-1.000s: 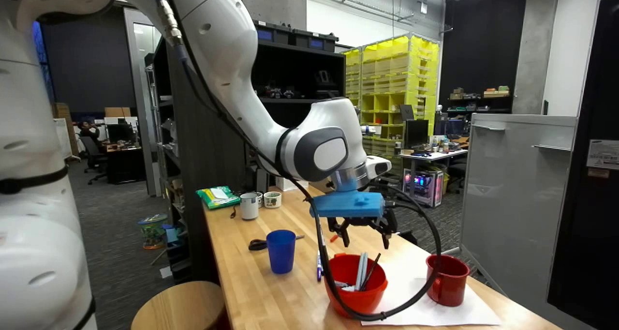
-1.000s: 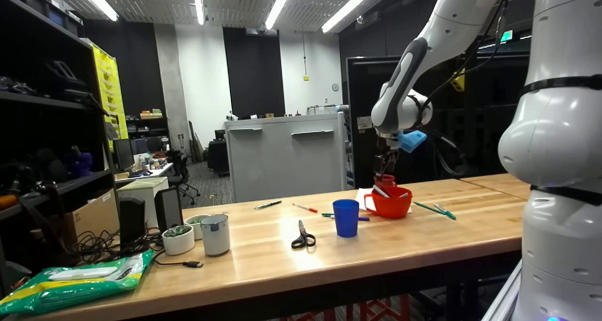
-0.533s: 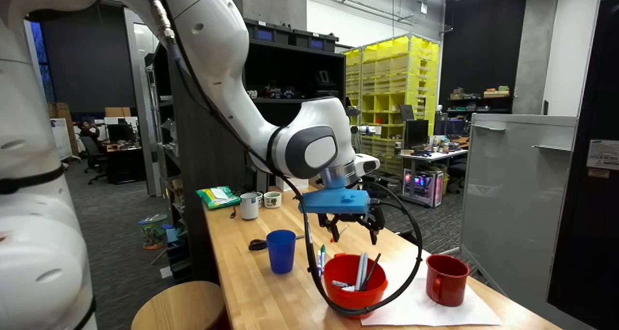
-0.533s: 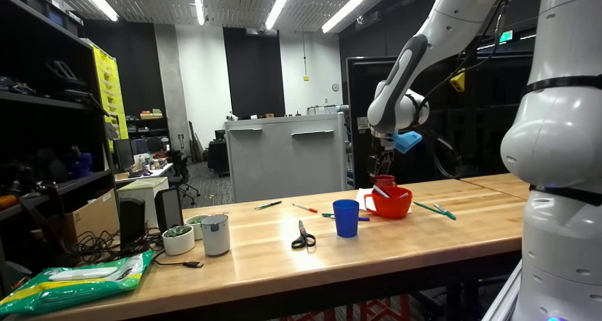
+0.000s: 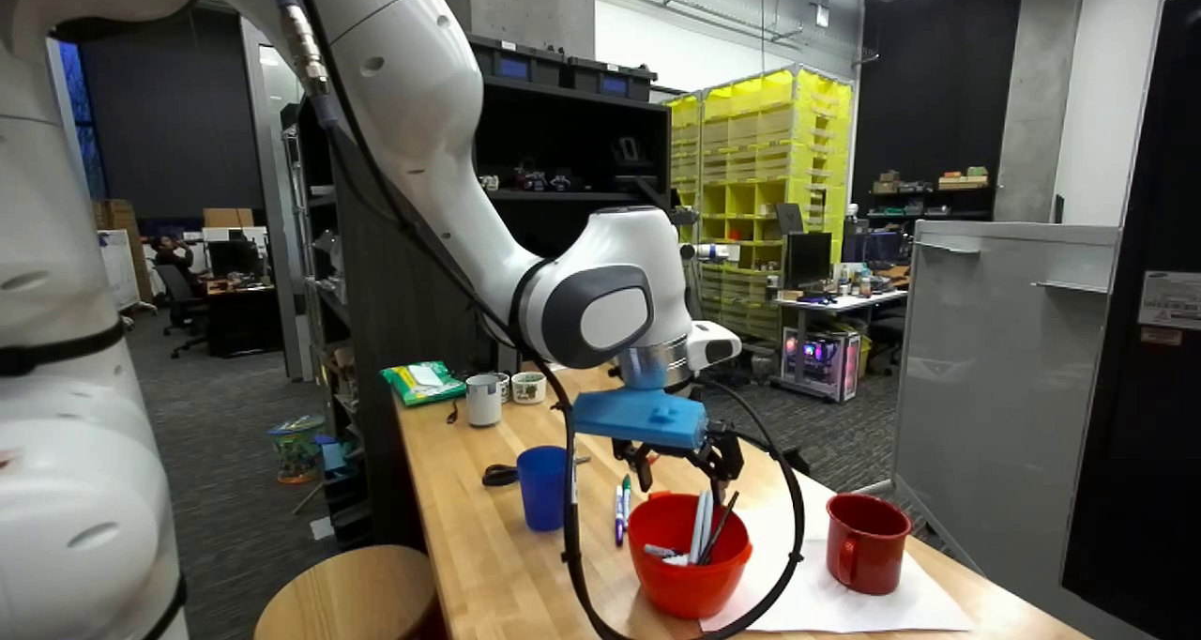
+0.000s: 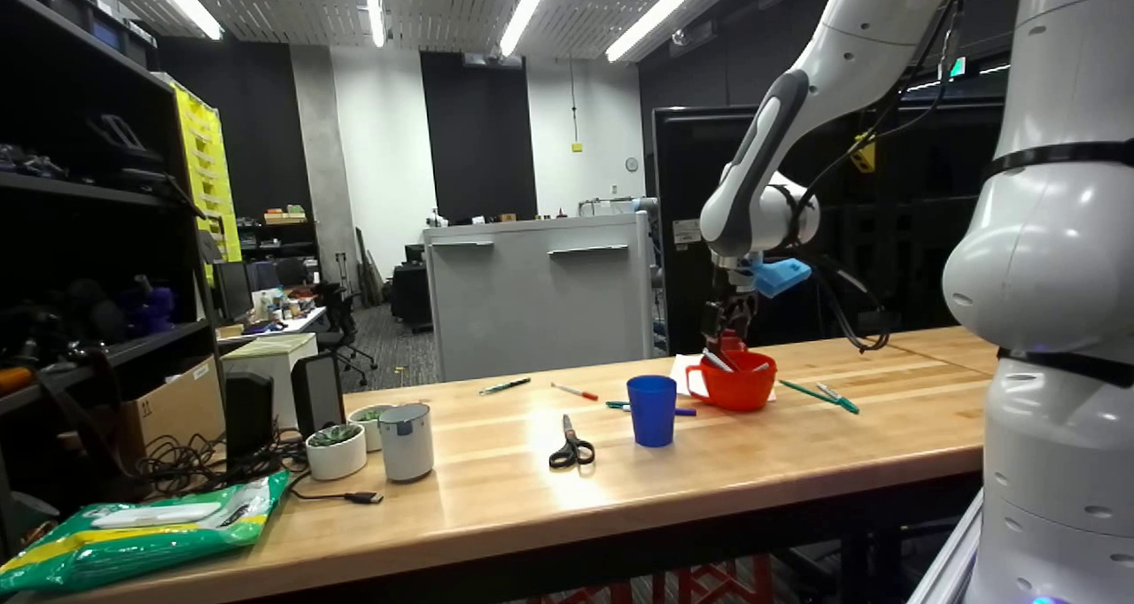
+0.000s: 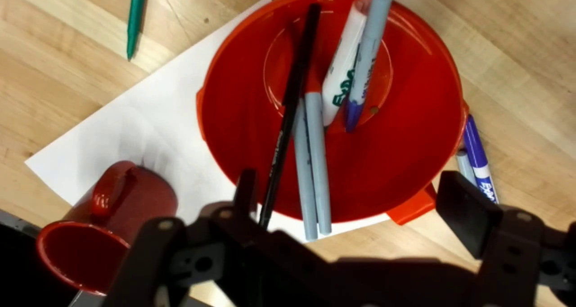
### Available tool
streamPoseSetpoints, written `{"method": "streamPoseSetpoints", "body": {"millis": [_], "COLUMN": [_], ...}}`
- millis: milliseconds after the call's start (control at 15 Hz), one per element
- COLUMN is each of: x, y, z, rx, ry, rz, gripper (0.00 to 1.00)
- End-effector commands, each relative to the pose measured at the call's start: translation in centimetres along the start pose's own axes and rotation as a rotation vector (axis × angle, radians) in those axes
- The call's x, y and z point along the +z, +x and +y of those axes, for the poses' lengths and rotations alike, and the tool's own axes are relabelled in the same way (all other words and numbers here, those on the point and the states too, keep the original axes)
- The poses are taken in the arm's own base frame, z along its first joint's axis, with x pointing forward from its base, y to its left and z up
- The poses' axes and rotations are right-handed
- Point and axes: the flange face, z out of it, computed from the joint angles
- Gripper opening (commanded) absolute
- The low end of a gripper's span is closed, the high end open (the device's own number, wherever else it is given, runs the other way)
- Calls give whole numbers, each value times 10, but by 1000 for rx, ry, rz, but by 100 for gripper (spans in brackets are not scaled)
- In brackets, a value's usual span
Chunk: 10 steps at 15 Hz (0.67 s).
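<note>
My gripper [image 7: 348, 185] stands wide open above the near rim of a red bowl [image 7: 405, 127], with nothing held between its fingers. Inside the bowl lean two grey pens [image 7: 317, 163], a black pen [image 7: 294, 86], a white marker [image 7: 344, 64] and a grey marker with a purple tip [image 7: 366, 50]. The outer ends of the grey pens and the black pen stick out over the rim, lying between the fingers in the wrist view. In an exterior view the gripper [image 5: 683, 488] hovers just above and behind the bowl [image 5: 690, 588].
A red mug [image 7: 135, 199] stands on white paper [image 7: 157, 118] beside the bowl. Outside the bowl lie a purple marker [image 7: 477, 145] and a green pen [image 7: 136, 19]. A blue cup [image 6: 651, 409] and scissors [image 6: 571, 449] are farther along the table. A cable [image 5: 798, 527] loops off the arm.
In an exterior view the gripper first shifts slightly left, then comes down closer to the bowl. Its jaws stay wide apart. The bowl and pens have not moved.
</note>
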Motion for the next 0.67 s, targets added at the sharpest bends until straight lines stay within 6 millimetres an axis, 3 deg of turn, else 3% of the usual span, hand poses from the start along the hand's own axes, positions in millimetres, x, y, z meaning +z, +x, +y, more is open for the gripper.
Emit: {"method": "streamPoseSetpoints", "body": {"millis": [0,600], "x": [-2,12], "y": [-13,-26], "z": [1,9], "rx": [32,90], "ry": [17,57], "rz": [3,-9], "gripper": [100,100]}}
